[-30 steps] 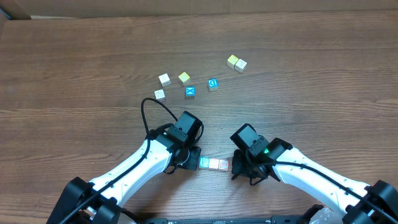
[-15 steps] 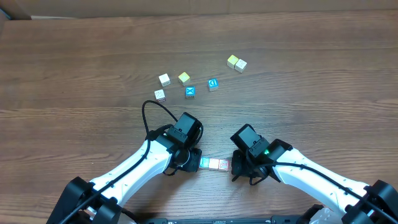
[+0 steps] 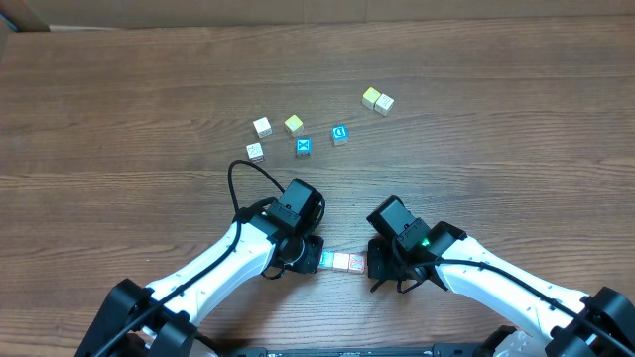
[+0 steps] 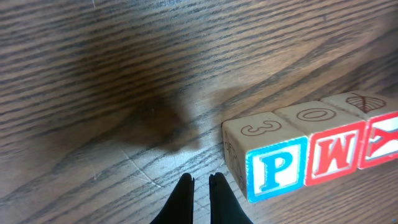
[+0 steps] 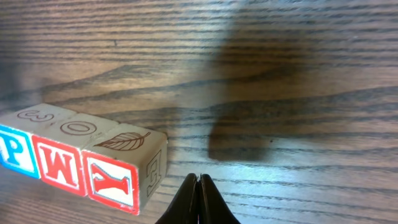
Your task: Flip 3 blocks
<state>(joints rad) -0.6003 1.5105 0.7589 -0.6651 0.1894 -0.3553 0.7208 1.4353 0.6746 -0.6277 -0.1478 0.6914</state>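
Three blocks lie side by side in a row on the wooden table, between my two grippers. The left one is the blue P block (image 3: 325, 261) (image 4: 277, 171) (image 5: 13, 149). The middle one has a red W face (image 3: 340, 262) (image 4: 333, 155) (image 5: 59, 163). The right one has a red Y face (image 3: 354, 263) (image 5: 118, 177) (image 4: 380, 138). My left gripper (image 3: 306, 252) (image 4: 200, 178) is shut and empty, just left of the P block. Shut and empty too, my right gripper (image 3: 381, 266) (image 5: 198, 178) sits just right of the Y block.
Further back on the table lie loose cubes: two white ones (image 3: 262, 126) (image 3: 255, 151), a yellow one (image 3: 294, 123), a blue X cube (image 3: 303, 147), a blue D cube (image 3: 339, 134), and a yellow and cream pair (image 3: 376, 100).
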